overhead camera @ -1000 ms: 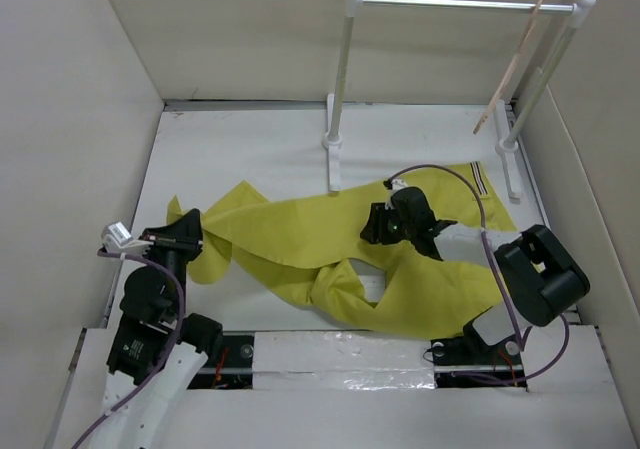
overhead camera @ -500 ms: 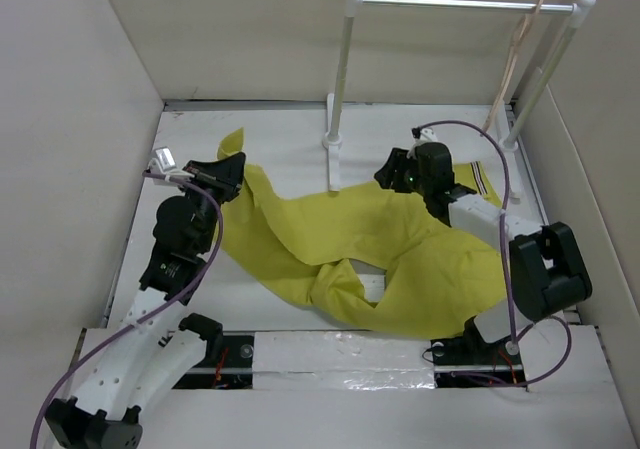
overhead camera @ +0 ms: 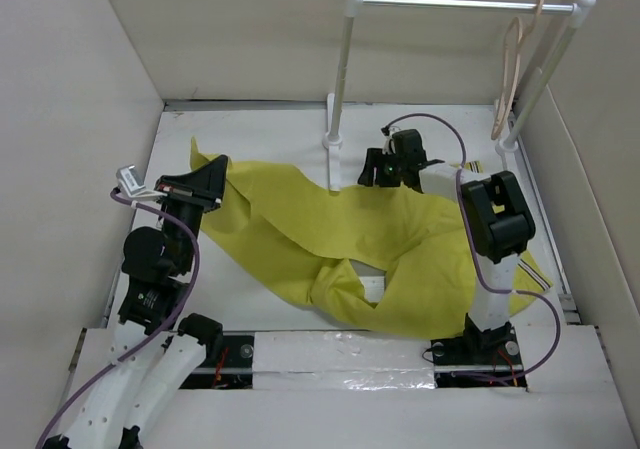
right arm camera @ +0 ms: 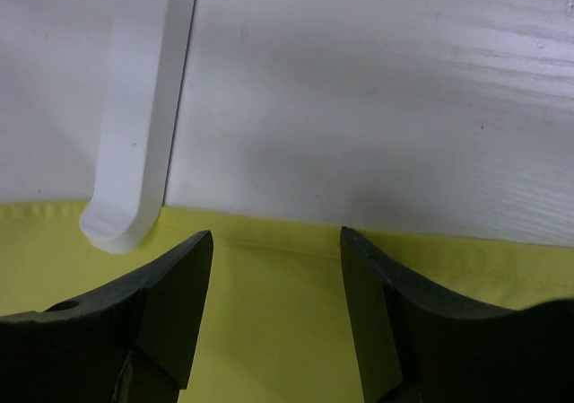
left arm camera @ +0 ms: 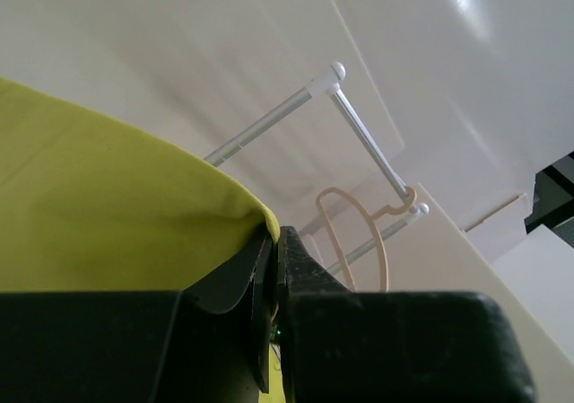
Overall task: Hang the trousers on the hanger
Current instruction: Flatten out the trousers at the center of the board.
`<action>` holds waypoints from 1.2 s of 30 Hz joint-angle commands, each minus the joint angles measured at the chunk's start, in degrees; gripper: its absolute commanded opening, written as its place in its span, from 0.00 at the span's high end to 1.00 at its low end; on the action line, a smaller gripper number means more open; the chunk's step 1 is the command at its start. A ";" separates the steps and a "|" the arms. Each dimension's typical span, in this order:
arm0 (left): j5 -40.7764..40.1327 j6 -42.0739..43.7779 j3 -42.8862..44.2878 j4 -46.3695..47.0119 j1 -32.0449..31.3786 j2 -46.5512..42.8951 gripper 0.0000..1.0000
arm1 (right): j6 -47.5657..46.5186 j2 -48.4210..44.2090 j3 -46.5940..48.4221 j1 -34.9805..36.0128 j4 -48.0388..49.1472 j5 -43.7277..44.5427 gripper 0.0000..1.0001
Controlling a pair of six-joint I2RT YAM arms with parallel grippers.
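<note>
The mustard-yellow trousers (overhead camera: 340, 234) lie spread across the white table, a striped waistband corner showing at the right (overhead camera: 538, 277). My left gripper (overhead camera: 212, 177) is shut on the end of one leg and holds it lifted at the left; in the left wrist view the cloth (left arm camera: 108, 205) runs into the closed jaws of the left gripper (left arm camera: 274, 239). My right gripper (overhead camera: 372, 172) stands open just over the trousers' far edge (right arm camera: 269, 331), nothing between the jaws of the right gripper (right arm camera: 276, 241). The pale wooden hanger (overhead camera: 512, 64) (left arm camera: 357, 232) hangs on the rail at the far right.
A white rail rack (overhead camera: 460, 4) stands at the back, its left post and foot (overhead camera: 333, 154) right beside my right gripper; the foot (right arm camera: 134, 152) shows left of the fingers. Beige walls close in the table on three sides.
The right gripper moved away to the trousers' far edge by the rack foot, opening wider. The left gripper lifted the leg end up and away. The hanger swung on the rail.
</note>
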 commanded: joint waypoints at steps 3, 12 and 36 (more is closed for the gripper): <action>2.04 0.70 1.62 2.23 -0.10 -0.08 1.00 | -0.14 -3.55 -7.65 -0.26 2.65 -5.36 0.36; 3.27 0.44 0.65 0.38 -0.10 -2.98 1.00 | 0.66 -6.70 -11.47 -2.63 6.10 -5.99 0.37; 4.33 0.53 1.17 -4.19 -0.10 -11.42 1.00 | -5.24 2.26 -1.25 -3.78 -10.88 -10.02 0.22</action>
